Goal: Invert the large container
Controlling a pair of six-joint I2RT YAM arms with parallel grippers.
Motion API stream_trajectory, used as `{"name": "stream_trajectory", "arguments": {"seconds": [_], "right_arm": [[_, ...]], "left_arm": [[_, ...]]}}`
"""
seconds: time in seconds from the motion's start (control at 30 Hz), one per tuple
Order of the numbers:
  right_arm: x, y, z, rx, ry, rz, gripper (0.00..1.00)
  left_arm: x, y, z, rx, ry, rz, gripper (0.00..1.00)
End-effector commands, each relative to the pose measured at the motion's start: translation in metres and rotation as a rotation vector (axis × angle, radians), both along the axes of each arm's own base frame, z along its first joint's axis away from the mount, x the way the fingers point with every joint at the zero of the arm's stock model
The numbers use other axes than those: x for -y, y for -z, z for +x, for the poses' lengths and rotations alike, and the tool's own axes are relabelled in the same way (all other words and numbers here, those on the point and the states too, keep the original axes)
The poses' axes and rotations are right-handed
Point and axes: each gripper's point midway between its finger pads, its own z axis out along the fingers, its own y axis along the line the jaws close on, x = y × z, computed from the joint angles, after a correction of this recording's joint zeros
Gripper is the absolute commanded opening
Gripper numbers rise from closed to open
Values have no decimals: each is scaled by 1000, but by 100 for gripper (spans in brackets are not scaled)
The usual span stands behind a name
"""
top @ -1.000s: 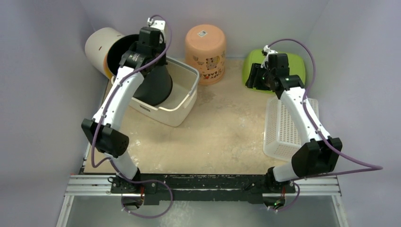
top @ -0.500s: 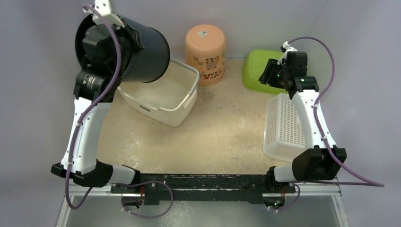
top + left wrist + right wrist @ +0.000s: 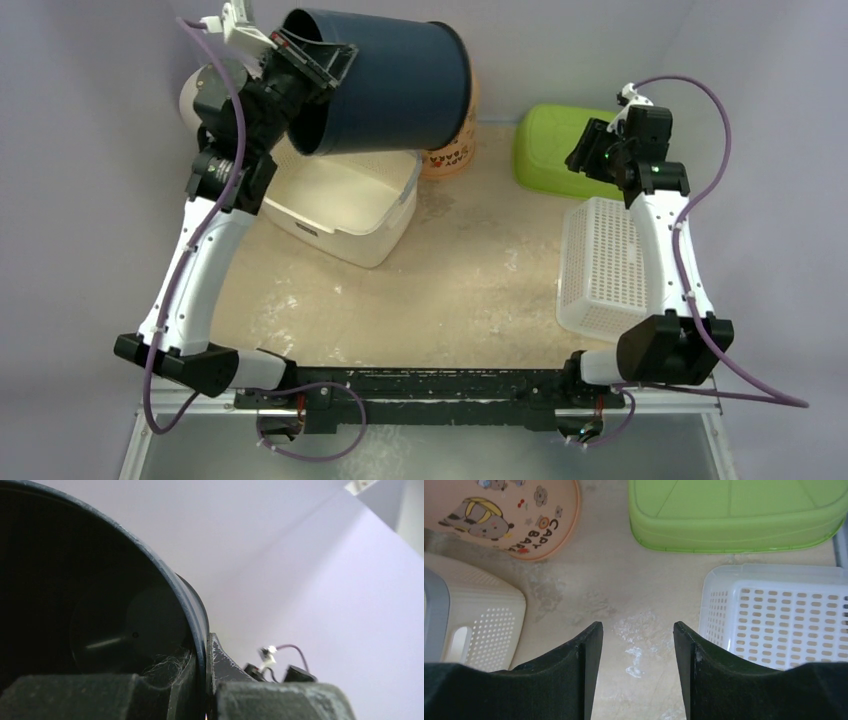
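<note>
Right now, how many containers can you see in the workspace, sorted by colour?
Dark blue bucket: 1
Orange bucket: 1
Green tub: 1
White or cream: 3, namely basket, bin, part-hidden cylinder
Total: 6

Dark container (image 3: 395,85) is now up out of white bin (image 3: 340,205), swung right in left claw (image 3: 322,62), tipped sideways. Right claw (image 3: 592,155) sits further right over green bowl (image 3: 545,150).

table (image 3: 470,290) middle passable between white bin (image 3: 340,240) and perforated basket (image 3: 600,265), green tub (image 3: 545,150) behind
</note>
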Motion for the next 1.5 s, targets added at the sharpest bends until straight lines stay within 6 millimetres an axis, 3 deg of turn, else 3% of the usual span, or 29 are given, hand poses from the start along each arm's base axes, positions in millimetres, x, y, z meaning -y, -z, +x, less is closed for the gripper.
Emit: {"name": "stream_trajectory", "arguments": {"seconds": [0.0, 0.2, 0.43, 0.6, 0.7, 0.93, 1.47], "right_arm": [[21, -49, 9, 146, 35, -17, 57], [39, -63, 13, 182, 70, -16, 58], [49, -66, 19, 188, 90, -20, 57], [50, -62, 18, 184, 89, -15, 57], [50, -60, 17, 180, 90, -13, 57], [53, -56, 15, 174, 99, -20, 57], [58, -52, 13, 164, 115, -37, 57]], "left_arm": [[10, -110, -76, 366, 284, -343, 0], [13, -99, -83, 331, 400, -512, 0], [37, -39, -71, 159, 431, -551, 0], [72, -5, -64, 69, 475, -523, 0], [94, -1, -66, 56, 514, -512, 0], [129, -11, -81, 67, 624, -553, 0], [183, 70, -80, -40, 764, -702, 0]]}}
